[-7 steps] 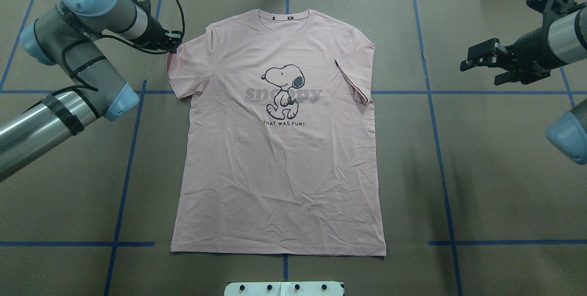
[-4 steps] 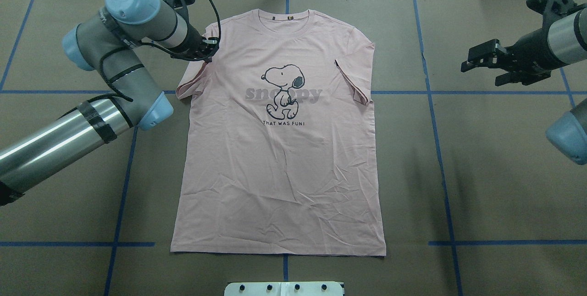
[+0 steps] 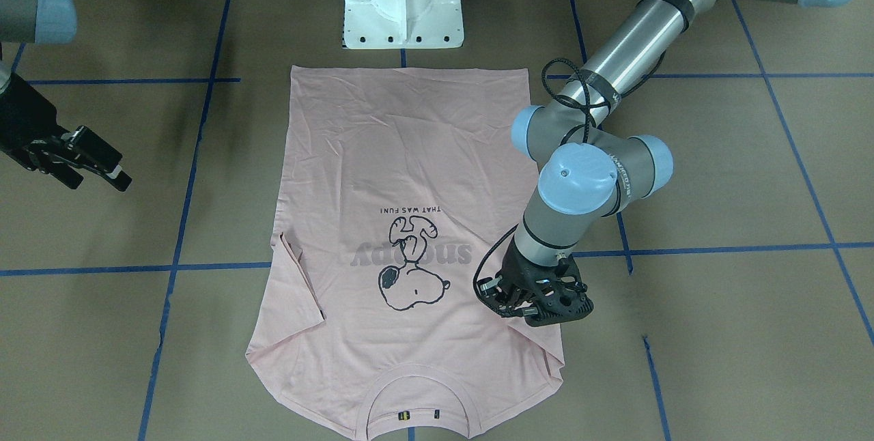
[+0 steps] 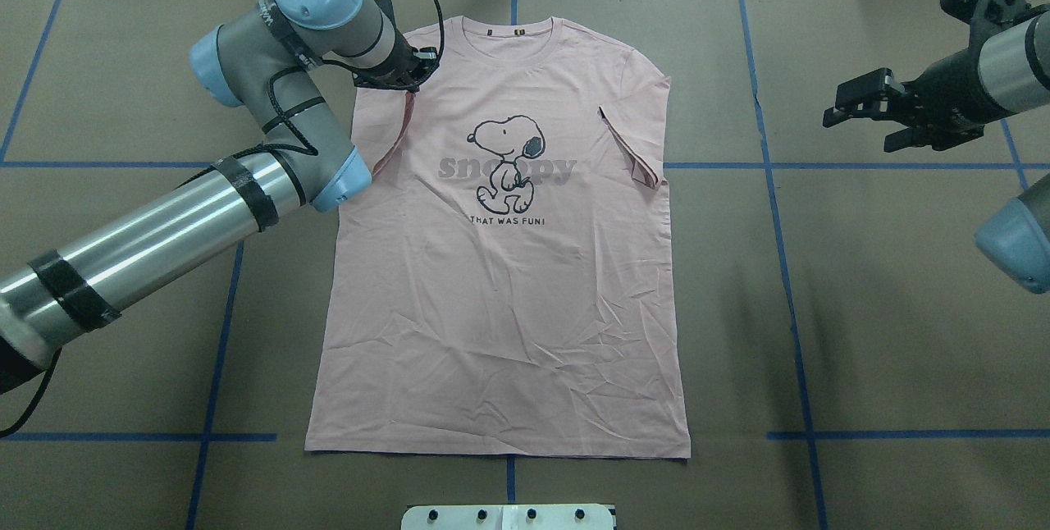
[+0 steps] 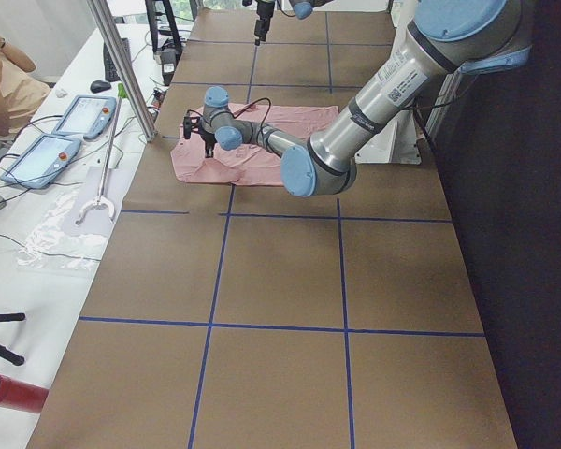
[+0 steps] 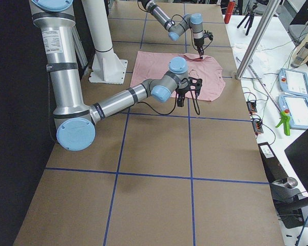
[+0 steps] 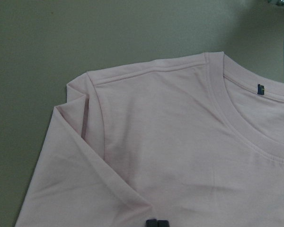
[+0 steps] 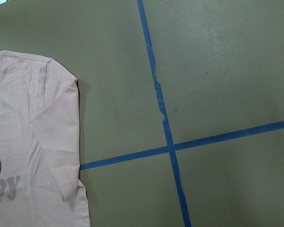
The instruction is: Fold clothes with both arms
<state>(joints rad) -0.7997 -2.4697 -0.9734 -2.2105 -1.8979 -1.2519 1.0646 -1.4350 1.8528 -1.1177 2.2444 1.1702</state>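
Overhead exterior: we see the L claw [image 4: 413,75] low over the shirt [image 4: 509,308], just inside its shoulder on the robot's L side and not far from the collar [image 4: 518,25]. It's pinched narrow on the L sleeve [image 4: 392,140], which is lifted and turned in over the chest, running from the claw down to the shirt's side edge. In the L wrist view the two dark fingertips [image 7: 156,223] meet at the bottom edge, right on the sleeve fold [image 7: 80,165], w/ no gap between them. In the front view the same claw [image 3: 509,301] points down at the cloth beside the print [image 3: 410,270].

The R claw [image 4: 857,124] hangs well off to the robot's R, over bare table [image 4: 902,349], fingers spread wide and holding nothing. It's apart from the shirt in the front view too [image 3: 95,171].

The shirt lies flat, print [image 4: 504,165] up, mid-table, collar at the far edge from the robot and hem near the white base [image 3: 403,4]. The R sleeve [image 4: 632,144] is already folded in onto the body. Some light creases show in the lower half. Blue tape [image 4: 779,226] grids the table around it; the R wrist view shows a tape cross [image 8: 170,146] just beside the shirt's edge [image 8: 19,118].
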